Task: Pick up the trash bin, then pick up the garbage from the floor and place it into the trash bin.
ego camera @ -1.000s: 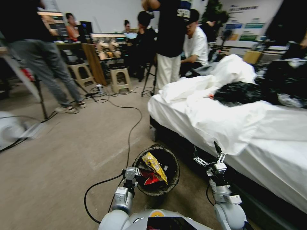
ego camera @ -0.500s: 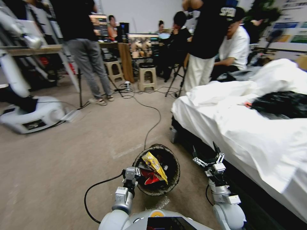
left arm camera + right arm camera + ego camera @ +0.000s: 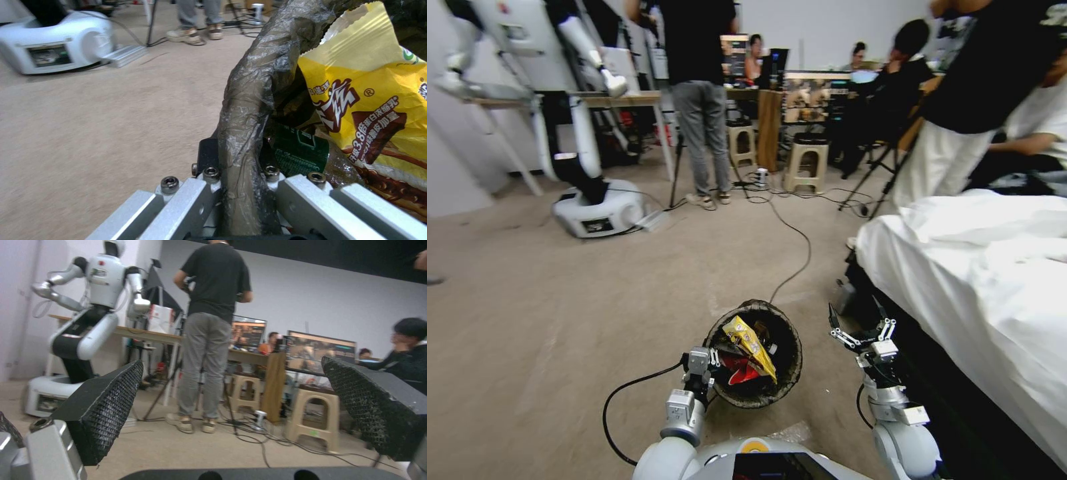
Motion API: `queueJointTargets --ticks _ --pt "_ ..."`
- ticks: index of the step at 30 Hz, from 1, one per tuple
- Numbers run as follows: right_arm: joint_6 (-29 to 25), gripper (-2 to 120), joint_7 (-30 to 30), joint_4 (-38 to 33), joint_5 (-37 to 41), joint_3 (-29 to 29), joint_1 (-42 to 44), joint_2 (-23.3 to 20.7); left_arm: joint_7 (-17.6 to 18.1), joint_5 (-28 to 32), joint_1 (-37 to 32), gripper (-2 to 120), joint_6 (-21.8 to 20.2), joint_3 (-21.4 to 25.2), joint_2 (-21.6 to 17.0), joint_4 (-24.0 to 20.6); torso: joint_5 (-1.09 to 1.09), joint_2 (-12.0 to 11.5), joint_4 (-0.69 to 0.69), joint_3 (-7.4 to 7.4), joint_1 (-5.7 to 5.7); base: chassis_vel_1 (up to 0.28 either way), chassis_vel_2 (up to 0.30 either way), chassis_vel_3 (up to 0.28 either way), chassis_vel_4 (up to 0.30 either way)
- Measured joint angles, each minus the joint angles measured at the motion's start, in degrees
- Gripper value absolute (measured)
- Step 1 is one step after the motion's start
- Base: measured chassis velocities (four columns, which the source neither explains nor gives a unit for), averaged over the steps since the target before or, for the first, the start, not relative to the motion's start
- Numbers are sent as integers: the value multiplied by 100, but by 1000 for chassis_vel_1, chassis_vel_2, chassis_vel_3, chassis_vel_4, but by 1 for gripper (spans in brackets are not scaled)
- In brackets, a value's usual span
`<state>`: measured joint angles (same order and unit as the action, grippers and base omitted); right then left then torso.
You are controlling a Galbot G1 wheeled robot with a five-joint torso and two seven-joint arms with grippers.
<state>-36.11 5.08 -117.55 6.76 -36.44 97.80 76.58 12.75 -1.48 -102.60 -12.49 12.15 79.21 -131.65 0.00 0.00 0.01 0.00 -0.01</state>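
From the head view I see my left gripper (image 3: 706, 363) clamped on the rim of the trash bin (image 3: 787, 373), at the side of the bin nearest my left arm. The left wrist view confirms the grasp: the fingers (image 3: 206, 156) sit on either side of the rim, pinching the dark liner bag (image 3: 249, 100) that wraps it. The bin hangs just ahead of my chest, between my two arms, over the beige carpet floor (image 3: 560, 347).

Inside the bin I note a yellow snack wrapper (image 3: 750, 343) lying diagonally across the middle, with a red wrapper (image 3: 740, 373) below it. In the left wrist view the yellow wrapper (image 3: 365, 96) lies just inside the rim, and a small green-labelled item (image 3: 300, 151) sits beneath it; I cannot tell what that item is.

My right gripper (image 3: 859, 327) is raised beside the bin, apart from it, near the edge of the bed (image 3: 994, 280) on my right. Its jaws stand spread wide and grasp nothing; the right wrist view shows both black textured pads (image 3: 104, 406) well apart with open room between them.

A black cable (image 3: 790, 267) runs across the floor beyond the bin. A white robot (image 3: 587, 193) stands further off on the floor to my left.
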Motion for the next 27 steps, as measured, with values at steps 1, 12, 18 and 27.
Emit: queueJointTargets --ticks 1,12,18,27 --pt "0 100 0 0 0 0 0 0 0 0 0 0 0 0 0 0 0 0 0 0 0 117 115 119 119" --pt "0 100 47 -3 0 -12 1 4 0 0 -1 0 0 -11 14 -17 0 0 0 0 0 121 124 114 125" --pt "-9 100 80 22 -10 11 -3 21 0 1 -8 0 0 -20 32 -17 1 0 -1 0 0 121 121 119 118" --pt "-31 100 120 39 -39 26 -4 22 -2 -53 -6 0 47 -98 85 108 0 0 0 0 0 120 119 122 123"
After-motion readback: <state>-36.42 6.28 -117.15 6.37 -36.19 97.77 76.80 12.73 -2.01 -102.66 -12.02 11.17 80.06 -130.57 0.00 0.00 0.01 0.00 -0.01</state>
